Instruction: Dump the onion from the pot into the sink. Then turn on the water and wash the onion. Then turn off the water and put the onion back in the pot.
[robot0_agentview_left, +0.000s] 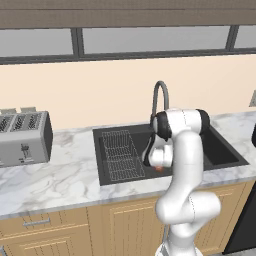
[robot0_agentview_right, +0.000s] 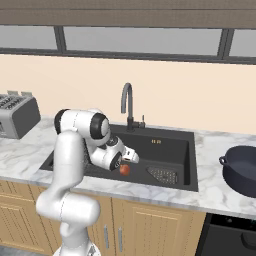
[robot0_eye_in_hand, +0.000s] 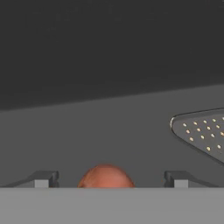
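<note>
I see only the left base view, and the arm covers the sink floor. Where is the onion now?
Observer: In the right base view the onion lies on the floor of the sink, near its front wall.
Operator: Do the fingers hold it?
Observer: No. In the hand view the fingers stand apart, one on each side of the onion, with a gap on both sides.
Operator: Is water running behind the arm?
Observer: No. In the right base view no stream falls from the faucet.

Onion (robot0_eye_in_hand: 105, 176) between spread end effector (robot0_eye_in_hand: 111, 179) fingertips
</note>
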